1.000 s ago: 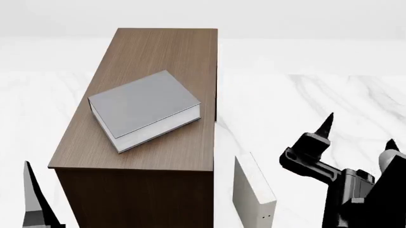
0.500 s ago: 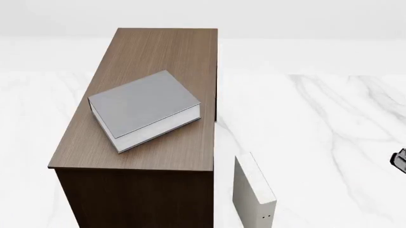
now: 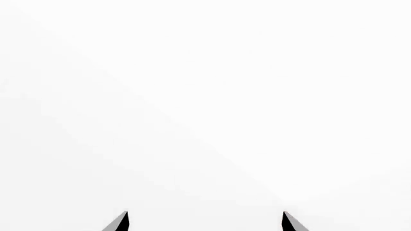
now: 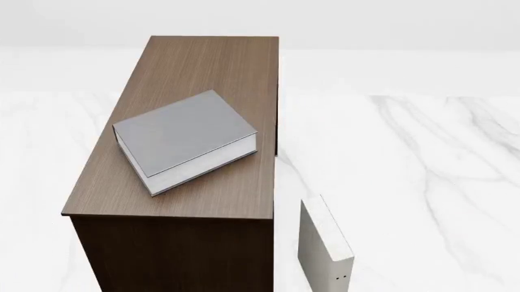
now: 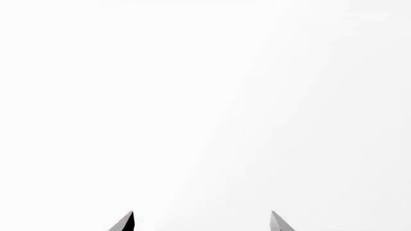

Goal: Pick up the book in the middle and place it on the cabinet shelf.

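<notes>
**Grey hardcover lies on the cabinet top, both grippers wide and empty**

The left gripper (image 3: 204, 222) shows only two dark fingertips in its wrist view, set well apart with nothing between them and blank white beyond. The right gripper (image 5: 201, 222) looks the same in its own wrist view: tips spread, pinching nothing. Neither arm appears in the head view.

Out from there, the book (image 4: 185, 141) lies flat on the lighter brown top of the cabinet shelf (image 4: 213, 67), turned at an angle to the cabinet's edges, its white page edges facing the near side. It sits wholly on the top, nearer the front than the back. From how things lie, the placing looks done.

As for handling, I'd judge it a stiff, fairly heavy block: thick, hard-covered, unlikely to bend or bruise. The smooth grey cover looks as though it could slip under narrow tips. The sensible hold would be across its thickness, cover to cover, at a free edge near the middle of its length so it does not tip.

An off-white book (image 4: 325, 243) stands upright on the marble floor (image 4: 422, 182) just beside the cabinet's near right corner, two small dots on its spine.

No title, brand or writing can be read on anything.
</notes>
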Controlling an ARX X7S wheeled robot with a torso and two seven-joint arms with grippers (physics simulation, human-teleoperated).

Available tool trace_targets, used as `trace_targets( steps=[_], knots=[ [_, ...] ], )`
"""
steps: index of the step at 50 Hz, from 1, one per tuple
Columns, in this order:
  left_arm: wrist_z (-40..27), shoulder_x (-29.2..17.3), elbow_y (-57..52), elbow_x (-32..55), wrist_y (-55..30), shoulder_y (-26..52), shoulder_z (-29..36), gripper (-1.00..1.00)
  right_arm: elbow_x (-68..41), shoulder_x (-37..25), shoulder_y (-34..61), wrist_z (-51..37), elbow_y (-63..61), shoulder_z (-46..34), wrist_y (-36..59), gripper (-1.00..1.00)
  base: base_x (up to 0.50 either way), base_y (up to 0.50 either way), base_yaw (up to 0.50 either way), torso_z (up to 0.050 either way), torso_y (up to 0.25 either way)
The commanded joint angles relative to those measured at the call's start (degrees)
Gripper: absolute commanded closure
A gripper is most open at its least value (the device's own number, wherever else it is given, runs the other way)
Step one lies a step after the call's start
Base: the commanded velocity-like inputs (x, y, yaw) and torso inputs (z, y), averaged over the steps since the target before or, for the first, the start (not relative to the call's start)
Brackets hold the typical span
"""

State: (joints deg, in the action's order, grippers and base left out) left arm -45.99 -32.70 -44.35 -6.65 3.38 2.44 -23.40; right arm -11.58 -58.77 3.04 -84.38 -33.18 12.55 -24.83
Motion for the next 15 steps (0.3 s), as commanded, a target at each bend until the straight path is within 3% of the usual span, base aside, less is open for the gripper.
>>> trace_targets(
  steps=[1,15],
  knots=[
    [0.13,0.76,-3.00,-1.28,0.14,-0.92,-9.23,-1.00,1.60,2.37,-5.14,2.12,-4.71,13.54,-1.90,-1.00,0.00,0.00,0.00,0.000,0.000],
    [0.11,0.99,-2.93,-1.21,0.16,-1.03,-11.07,-1.00,1.44,3.74,-4.11,3.63,-4.70,12.96,-2.01,-1.00,0.00,0.00,0.00,0.000,0.000]
  ],
)
